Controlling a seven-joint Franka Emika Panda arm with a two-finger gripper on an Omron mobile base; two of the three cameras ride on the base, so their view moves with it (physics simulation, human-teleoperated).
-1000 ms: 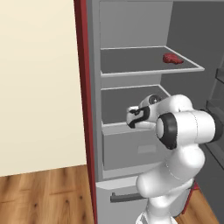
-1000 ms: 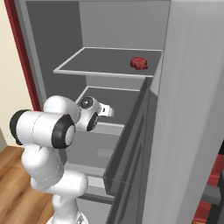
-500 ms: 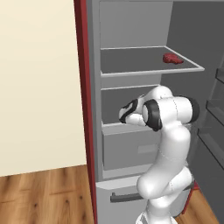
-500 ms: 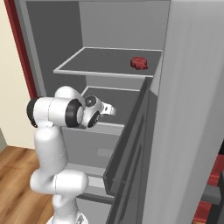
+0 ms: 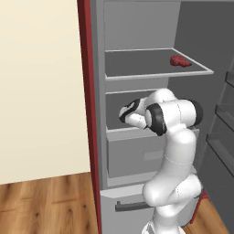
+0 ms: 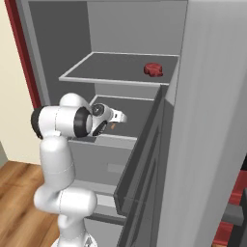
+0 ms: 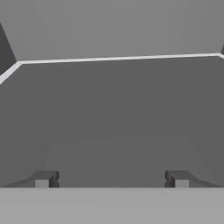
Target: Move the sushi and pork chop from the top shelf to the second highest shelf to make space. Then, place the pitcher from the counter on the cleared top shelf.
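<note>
Claw (image 7: pixel 111 178): fingers spread wide apart in the hand view, nothing between them; it sits inside the fridge at the level of the second shelf.
Claw, base views: hand seen at (image 6: pixel 117 116), reaching in over the second shelf; the fingertips themselves are too small to make out there.
Top shelf (image 5: pixel 137 75): flat grey with a pale rim; one item on it.
Pork chop (image 5: pixel 180 61): small red piece, lying on the top shelf towards its far right corner, well apart from the claw. Seen also at (image 6: pixel 153 69).
Second shelf (image 6: pixel 137 108): grey, directly under the top shelf; the arm reaches across its near edge.
Small item by the hand (image 6: pixel 112 126): a tiny orange-brown speck just below the hand on the second shelf; too small to identify.
Hand view: grey shelf surface ahead of the fingertips, with a pale rim line (image 7: pixel 118 58) at the far side.
Drawer front (image 5: pixel 132 155): boxy grey panel below the second shelf, closed.
Door racks (image 5: pixel 224 114): narrow grey racks on the open door at right.
Floor (image 5: pixel 45 205): wood planks, lower left.
</note>
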